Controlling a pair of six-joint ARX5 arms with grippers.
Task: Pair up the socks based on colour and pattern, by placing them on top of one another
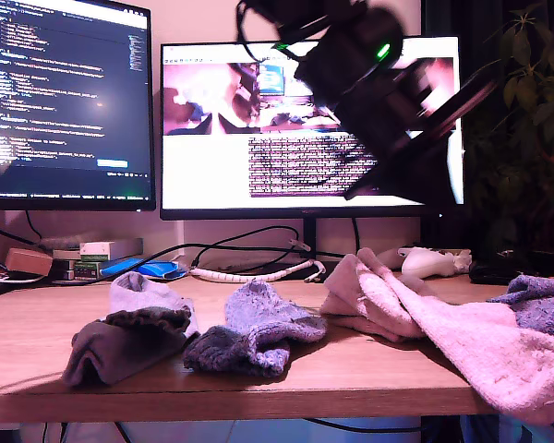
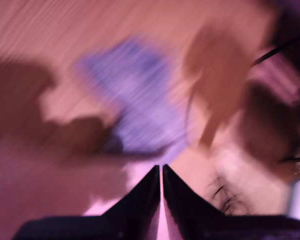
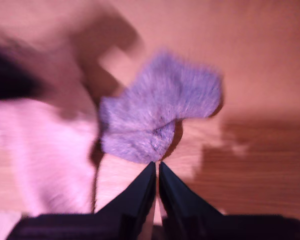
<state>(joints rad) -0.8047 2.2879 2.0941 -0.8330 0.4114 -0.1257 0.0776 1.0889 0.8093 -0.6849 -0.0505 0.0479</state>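
Observation:
On the wooden desk (image 1: 351, 374) a dark grey sock (image 1: 120, 346) lies at the exterior view's left, with a paler grey sock (image 1: 148, 293) behind it. A blue-purple knit sock (image 1: 258, 328) sits mid-desk. Two pink-white terry socks (image 1: 379, 295) (image 1: 503, 355) spread toward that view's right, beside another blue-purple sock (image 1: 540, 305). My first gripper (image 2: 161, 172) is shut and empty above a blurred blue-purple sock (image 2: 135, 110). My second gripper (image 3: 156, 167) is shut and empty, just short of a fuzzy blue-purple sock (image 3: 160, 115) with a pink sock (image 3: 45, 155) beside it. A blurred arm (image 1: 379, 92) hangs high; which one is unclear.
Two monitors (image 1: 65, 101) (image 1: 258, 138) stand at the back of the desk. A white game controller (image 1: 434, 263), cables (image 1: 249, 272), small boxes (image 1: 102, 251) and a blue object (image 1: 143, 269) lie behind the socks. A plant (image 1: 526, 120) fills the exterior view's right.

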